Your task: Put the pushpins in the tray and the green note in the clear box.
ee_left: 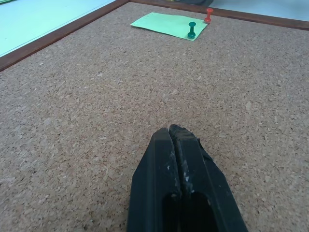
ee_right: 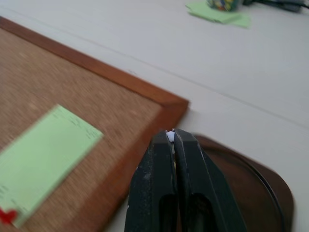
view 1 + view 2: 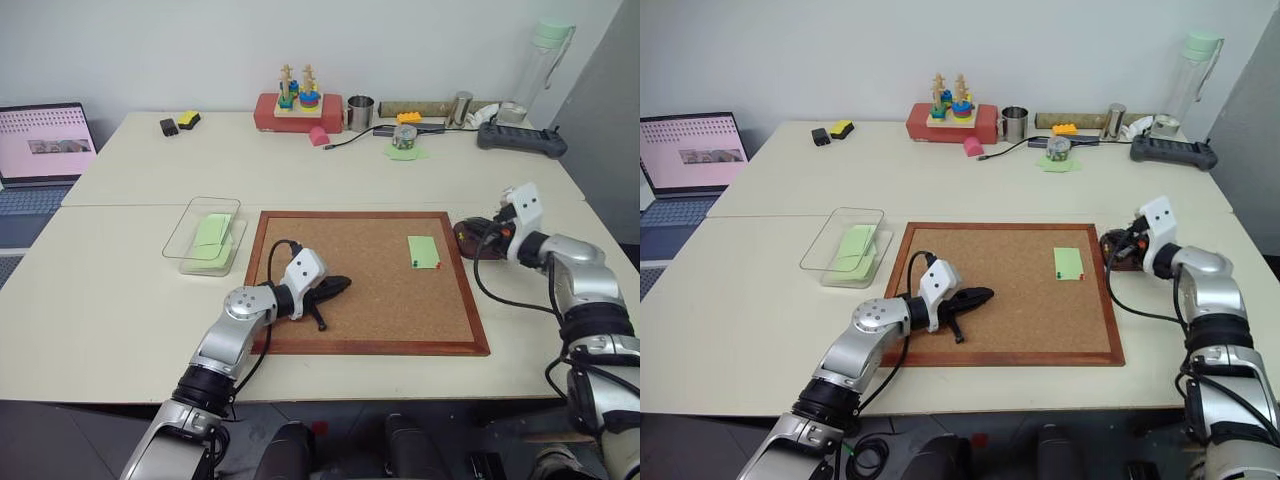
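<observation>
Right gripper (image 2: 172,140) fingers pinch white-headed pushpin (image 2: 170,137) over tray (image 2: 251,183) edge; left gripper (image 1: 175,133) fingers closed, empty.

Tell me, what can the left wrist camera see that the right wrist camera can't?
Left wrist view: the green pushpin standing in the green note, and the left gripper, shut over the cork board. Right wrist view: the tray beside the board's corner, the right gripper shut over its edge, and a green paper farther off. Both: the green note on the cork board, with the red pushpin at its edge.
</observation>
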Robot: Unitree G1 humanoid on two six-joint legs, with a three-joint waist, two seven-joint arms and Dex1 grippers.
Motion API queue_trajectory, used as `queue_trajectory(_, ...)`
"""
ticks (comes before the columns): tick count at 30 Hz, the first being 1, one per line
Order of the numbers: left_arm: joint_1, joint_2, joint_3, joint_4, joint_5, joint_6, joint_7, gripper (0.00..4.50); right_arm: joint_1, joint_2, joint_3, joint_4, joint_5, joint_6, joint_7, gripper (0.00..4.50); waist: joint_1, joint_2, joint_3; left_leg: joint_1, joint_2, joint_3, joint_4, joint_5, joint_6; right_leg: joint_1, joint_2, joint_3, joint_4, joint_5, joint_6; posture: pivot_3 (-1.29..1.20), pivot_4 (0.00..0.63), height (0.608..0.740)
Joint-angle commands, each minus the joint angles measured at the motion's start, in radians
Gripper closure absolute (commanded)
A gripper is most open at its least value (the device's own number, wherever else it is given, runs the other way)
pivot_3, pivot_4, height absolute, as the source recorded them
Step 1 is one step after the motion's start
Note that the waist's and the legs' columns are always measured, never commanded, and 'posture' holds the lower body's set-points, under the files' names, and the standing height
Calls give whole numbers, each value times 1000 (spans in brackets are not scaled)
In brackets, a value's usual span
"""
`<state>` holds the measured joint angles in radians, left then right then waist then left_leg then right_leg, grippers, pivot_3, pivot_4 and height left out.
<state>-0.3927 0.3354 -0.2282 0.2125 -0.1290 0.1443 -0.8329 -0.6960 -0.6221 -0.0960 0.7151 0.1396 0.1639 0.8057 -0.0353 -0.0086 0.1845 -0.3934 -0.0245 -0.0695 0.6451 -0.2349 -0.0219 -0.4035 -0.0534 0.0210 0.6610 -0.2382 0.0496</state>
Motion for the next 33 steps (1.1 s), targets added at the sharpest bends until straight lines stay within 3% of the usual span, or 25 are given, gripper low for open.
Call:
queue_trajectory(1,46,2,-27,45,28,18,-1,4500,0,-23,-14,-40,-6,7,-28,4489,0,0,0,0,0,0,0,0,0,0,0,0,0,0,0,0,150,740)
queue_trajectory(4,48,5,-26,47,29,17,1,4500,-10,-25,-14,-14,-17,4,-49,4489,0,0,-1,0,0,1,0,0,0,0,0,1,0,0,0,0,150,740)
queue_trajectory(5,48,6,-26,46,29,18,2,4500,-15,-26,-14,-3,-19,1,-57,4143,0,0,-1,0,0,1,0,0,0,0,0,1,0,0,0,0,150,740)
queue_trajectory(7,51,6,-27,47,30,16,4,4500,-17,-27,-17,9,-20,-4,-64,3962,0,0,-1,0,0,1,0,0,0,0,0,1,0,0,0,0,150,740)
queue_trajectory(19,78,18,-22,27,28,21,8,4500,10,-43,-38,-54,19,5,-12,1592,0,1,-1,1,0,2,0,0,0,0,0,2,0,0,0,0,150,740)
queue_trajectory(26,85,24,-23,20,28,23,3,4500,167,-79,17,-338,113,98,220,1592,0,1,-3,1,0,2,0,0,0,0,1,2,0,0,0,0,150,740)
queue_trajectory(33,83,28,-26,17,27,25,-1,4500,210,-37,76,-393,87,91,228,1592,-3,2,-3,4,1,3,0,0,0,2,1,2,-1,-3,5,0,150,740)
